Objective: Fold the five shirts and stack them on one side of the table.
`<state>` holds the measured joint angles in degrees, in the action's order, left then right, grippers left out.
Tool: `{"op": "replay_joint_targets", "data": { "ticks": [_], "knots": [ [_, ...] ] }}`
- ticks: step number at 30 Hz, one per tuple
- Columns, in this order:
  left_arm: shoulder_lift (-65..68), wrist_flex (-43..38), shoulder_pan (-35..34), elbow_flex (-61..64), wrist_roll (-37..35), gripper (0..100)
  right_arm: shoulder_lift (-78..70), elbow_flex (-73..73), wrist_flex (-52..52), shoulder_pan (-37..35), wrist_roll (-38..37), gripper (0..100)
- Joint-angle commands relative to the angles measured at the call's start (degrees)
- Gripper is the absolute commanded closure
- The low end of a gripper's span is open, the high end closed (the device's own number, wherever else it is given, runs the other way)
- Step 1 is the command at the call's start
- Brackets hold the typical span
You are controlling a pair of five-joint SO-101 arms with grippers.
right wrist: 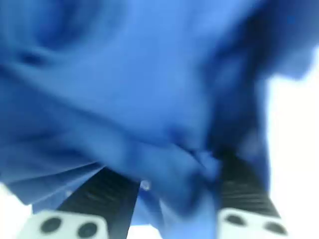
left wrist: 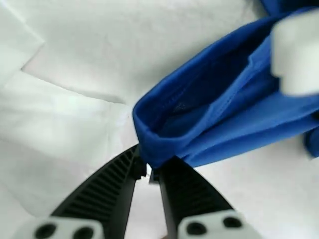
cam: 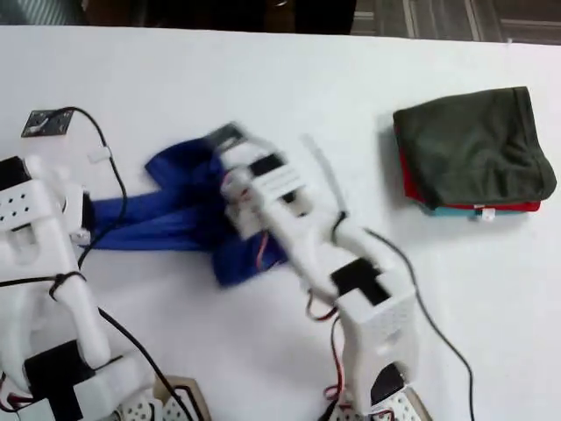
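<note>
- One rumpled royal-blue fabric shirt [cam: 175, 219] is lying unfolded on the white table [cam: 263, 79], left of the middle. One part is stretching out toward the left arm and the rest is bunching under the right arm.
- The left gripper [left wrist: 149, 172] is pinching a doubled-over edge of the blue shirt. Its black ribbed fingers [left wrist: 112, 186] are sitting almost together, with only the cloth between their tips.
- The right gripper [right wrist: 169, 172] is sitting low in the blue shirt. Its black fingers [right wrist: 107, 191] are standing wide apart with bunched cloth filling the gap between them, and I cannot tell whether they are squeezing it.
- Three folded shirts are sitting in a stack near the right side of the table, well apart from the blue shirt. A dark green folded shirt [cam: 473, 145] is lying on top, a red folded shirt [cam: 508, 207] is showing just beneath it, and a teal folded shirt [cam: 447, 211] is peeking out at the bottom.
- A small dark square camera board is sitting above the table near its left edge, mounted on the left arm.
</note>
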<state>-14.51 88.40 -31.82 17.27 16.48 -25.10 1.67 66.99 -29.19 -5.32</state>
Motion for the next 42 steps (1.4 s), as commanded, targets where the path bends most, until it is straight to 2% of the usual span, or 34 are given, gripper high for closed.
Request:
{"op": "replay_joint_targets", "data": {
  "ticks": [1,7,12,18,25,29,33,38,42],
  "knots": [
    [-2.37,-0.88,3.25,-0.84,0.09,97,2.33,8.26,3.82,9.45,-0.26,97.1],
    [-2.2,-7.38,9.41,-0.66,-0.09,97,7.6,19.25,12.09,15.87,-0.44,97.8],
    [-1.93,-14.51,10.29,2.24,-0.18,97,11.91,22.15,17.1,17.1,-0.53,96.7],
    [-1.93,-20.48,10.29,9.19,-0.18,97,18.95,22.15,22.11,16.57,-4.04,73.1],
    [-1.93,-24.97,10.29,14.11,-0.18,97,30.2,21.54,28.62,16.31,-5.19,78.9],
    [-1.93,-26.46,10.29,14.81,-0.18,97,30.46,14.24,34.07,11.03,-5.71,79.9],
    [-2.2,-27.08,10.29,14.64,-0.18,97,30.64,-3.87,28.09,5.14,-11.43,80.1],
    [-2.02,-27.08,10.2,14.9,-0.18,97,30.11,-22.33,14.29,-0.66,-11.34,80.1],
    [-2.11,-27.08,10.11,14.81,-0.18,97,30.11,-30.86,6.02,-4.88,-11.25,80.1]
  ]
}}
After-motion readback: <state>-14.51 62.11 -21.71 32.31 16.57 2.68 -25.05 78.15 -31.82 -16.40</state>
